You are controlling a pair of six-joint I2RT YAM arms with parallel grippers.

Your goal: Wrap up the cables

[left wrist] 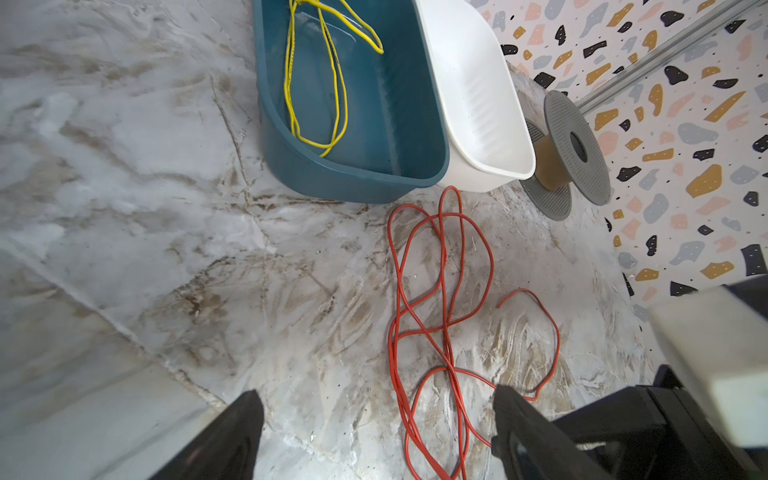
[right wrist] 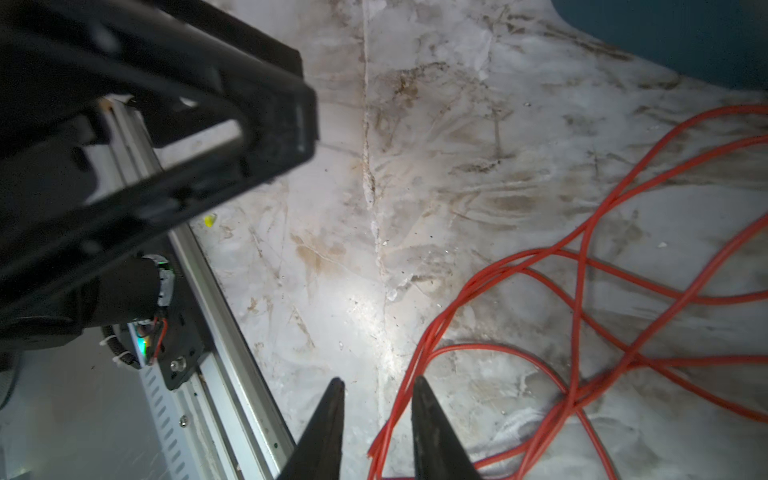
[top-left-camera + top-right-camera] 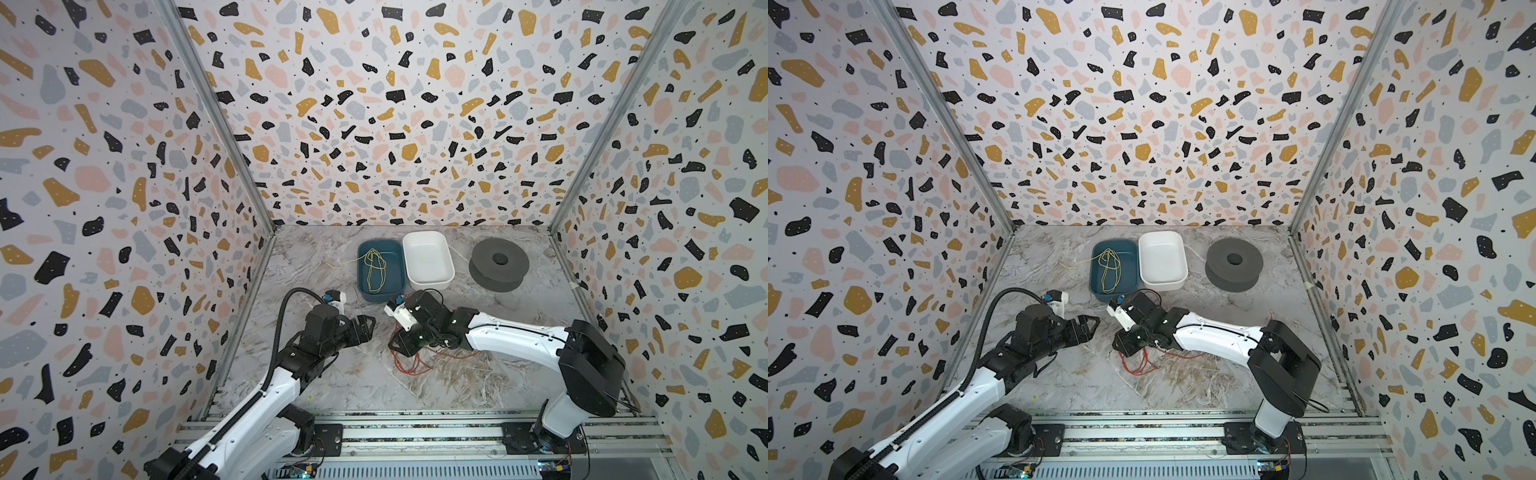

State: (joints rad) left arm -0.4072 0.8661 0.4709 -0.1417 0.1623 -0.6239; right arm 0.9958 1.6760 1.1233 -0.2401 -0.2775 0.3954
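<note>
Top views, cables: the cables (image 3: 411, 363) lie as a loose red heap on the table (image 3: 324, 386), in the near half, with one strand trailing off under the right arm.
Top views, right gripper: the right gripper (image 3: 395, 343) points down at the middle of that heap, its tips right at the strands. Contact cannot be told from here.
Top views, left gripper: the left gripper (image 3: 1091, 325) hangs with jaws wide apart and nothing between them, to the left of the heap and clear of it.
Top views, other items: a blue bin (image 3: 381, 296) holding a yellow wire (image 3: 376, 270), a white bin (image 3: 428, 284) and a grey spool (image 3: 484, 259) stand at the far side, apart from the heap.
Left wrist, axis: the loops are long and narrow. Their long axis runs from the blue bin's near wall toward this gripper, and the near ends show between its spread fingers (image 1: 519, 424), closer to one of them.
Right wrist, grip: the fingers (image 2: 432, 428) stand a little apart with table showing in the gap. A bundle of strands runs through that gap, hard against one finger, and is not clamped so far as this view shows.
Right wrist, bearing: the bulk of the heap spreads ahead of the tips and off to one side.
Judgement: the right arm is the nearer and straddles the bundle. Closing there would likely catch several strands at once.
</note>
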